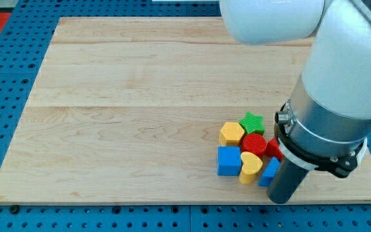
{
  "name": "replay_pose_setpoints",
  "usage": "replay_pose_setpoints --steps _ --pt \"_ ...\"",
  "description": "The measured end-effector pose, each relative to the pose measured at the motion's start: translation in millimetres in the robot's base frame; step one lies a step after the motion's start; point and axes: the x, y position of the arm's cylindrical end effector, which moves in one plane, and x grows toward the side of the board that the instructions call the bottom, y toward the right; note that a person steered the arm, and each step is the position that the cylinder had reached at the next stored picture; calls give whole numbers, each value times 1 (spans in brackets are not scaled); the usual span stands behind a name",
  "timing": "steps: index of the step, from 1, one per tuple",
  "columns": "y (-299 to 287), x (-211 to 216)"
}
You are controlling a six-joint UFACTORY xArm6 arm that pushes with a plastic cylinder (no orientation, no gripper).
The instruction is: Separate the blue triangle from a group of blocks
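A tight group of blocks sits near the board's bottom right. The blue triangle (268,172) is at the group's lower right edge, partly hidden by my rod, touching the yellow heart (250,167). My tip (279,200) is just below and to the right of the blue triangle, close to or touching it. The group also holds a blue cube (228,160), a yellow hexagon-like block (232,133), a green star (253,121), a red round block (255,143) and another red block (274,149), partly hidden by the arm.
The wooden board (140,96) lies on a blue pegboard table (5,96). The arm's white and grey body (340,96) covers the board's right side. The board's bottom edge runs close below my tip.
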Motion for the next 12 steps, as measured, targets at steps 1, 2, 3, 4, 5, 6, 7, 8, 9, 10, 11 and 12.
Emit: replay_pose_setpoints --steps 1,2,3,4,5,6,7,8,9,10,11,12 --pt "1 -12" --pt "-11 6" --pt "-17 7" --pt "-67 7" --pt "-114 -2" --pt "-113 -17" --pt "-107 -25" --pt "-61 -25" --pt "-29 -27" --pt "-28 -27" --pt "-87 -1" --pt "-84 7"
